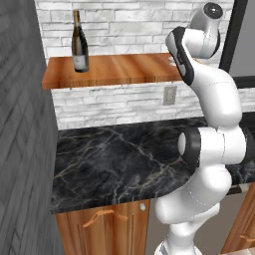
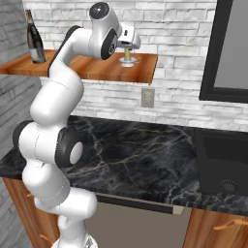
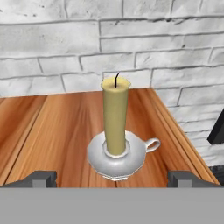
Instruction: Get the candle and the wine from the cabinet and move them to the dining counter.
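Black marble veined with pale lines tops the wall-side desk (image 1: 124,159) nearest the base, over wood-door base cabinets (image 1: 104,226) with curved handles. Behind it rises a whitewashed brick wall (image 2: 184,29) carrying an outlet plate (image 2: 148,97), and a dark-framed panel (image 2: 227,48) hangs at the right of the right base view.

Above the desk, the cabinet (image 1: 114,69), a thick orange-brown wooden slab with no doors, juts from the brick. The arm reaches up to it, and the tool (image 3: 116,178) stands wide, its two dark fingertips (image 3: 41,178) spread well apart on either side of the candle (image 3: 116,118), touching nothing. The candle stands upright near the shelf's right end, its long axis vertical, black wick pointing straight up; the yellowish taper sits in a round white saucer holder (image 3: 116,155) whose small loop handle points toward the shelf's right edge in the hand view. In the right base view the candle (image 2: 127,55) appears just beyond the hand.

Farther along, near the shelf's left end and well apart from the candle, the wine (image 1: 79,44) stands upright, neck up, cream label facing outward.
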You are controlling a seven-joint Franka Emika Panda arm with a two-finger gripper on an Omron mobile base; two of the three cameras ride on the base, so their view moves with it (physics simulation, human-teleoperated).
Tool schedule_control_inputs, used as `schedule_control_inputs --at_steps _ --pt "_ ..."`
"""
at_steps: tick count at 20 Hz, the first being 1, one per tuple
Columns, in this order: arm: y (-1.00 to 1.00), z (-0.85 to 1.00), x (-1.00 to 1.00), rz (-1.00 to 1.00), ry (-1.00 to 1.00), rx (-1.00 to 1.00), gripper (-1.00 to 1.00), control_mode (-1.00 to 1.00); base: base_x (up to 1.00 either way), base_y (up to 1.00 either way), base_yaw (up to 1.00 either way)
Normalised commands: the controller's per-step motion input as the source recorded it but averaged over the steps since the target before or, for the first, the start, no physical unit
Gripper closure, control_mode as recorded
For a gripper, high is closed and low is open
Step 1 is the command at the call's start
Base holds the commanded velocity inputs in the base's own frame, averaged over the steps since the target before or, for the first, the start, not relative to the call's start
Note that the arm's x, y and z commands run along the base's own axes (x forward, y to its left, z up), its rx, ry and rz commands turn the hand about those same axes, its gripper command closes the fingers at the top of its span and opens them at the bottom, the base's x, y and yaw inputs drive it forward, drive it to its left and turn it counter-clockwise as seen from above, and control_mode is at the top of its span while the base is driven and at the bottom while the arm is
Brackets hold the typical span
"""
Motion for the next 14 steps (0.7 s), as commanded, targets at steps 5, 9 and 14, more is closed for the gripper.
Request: schedule_control_inputs --at_steps 5,9,14 --pt "0.00 -0.03 0.19 0.01 0.00 0.00 -1.00 -1.00 0.00 0.00 0.00" --pt "-0.01 0.00 0.23 0.00 0.00 0.00 -1.00 -1.00 0.00 0.00 0.00" --pt "-0.07 -0.01 0.20 0.00 0.00 0.00 -1.00 -1.00 0.00 0.00 0.00"
